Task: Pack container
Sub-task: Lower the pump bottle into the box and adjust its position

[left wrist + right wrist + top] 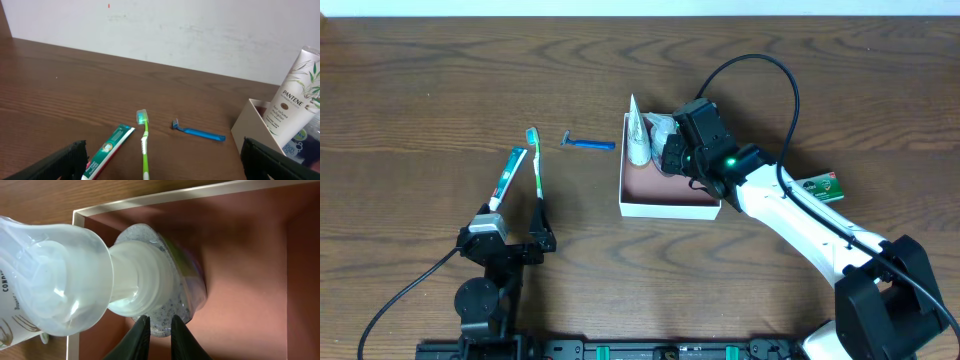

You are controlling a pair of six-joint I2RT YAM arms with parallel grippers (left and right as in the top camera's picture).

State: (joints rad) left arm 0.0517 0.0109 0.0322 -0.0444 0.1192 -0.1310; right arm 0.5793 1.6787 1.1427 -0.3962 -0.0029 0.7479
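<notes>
The container point(670, 208) is a square shallow box with white walls and a pink-brown floor point(250, 280), just right of the table's middle. A white Pantene tube point(638, 135) point(292, 100) leans in its left corner, cap point(45, 280) down. My right gripper point(672, 155) point(160, 325) is down inside the box, slightly open beside a clear speckled bottle point(172, 305) with a white cap. My left gripper point(515, 235) point(165, 160) stands open low at the front left, holding nothing. A toothpaste tube point(507, 177) point(107, 150) and a green toothbrush point(536, 160) point(145, 145) lie just ahead of it.
A blue razor point(588, 144) point(200, 132) lies on the table left of the box. A small green-and-white soap box point(820, 187) lies to the right, beside the right arm. A black cable loops over the table behind the right arm.
</notes>
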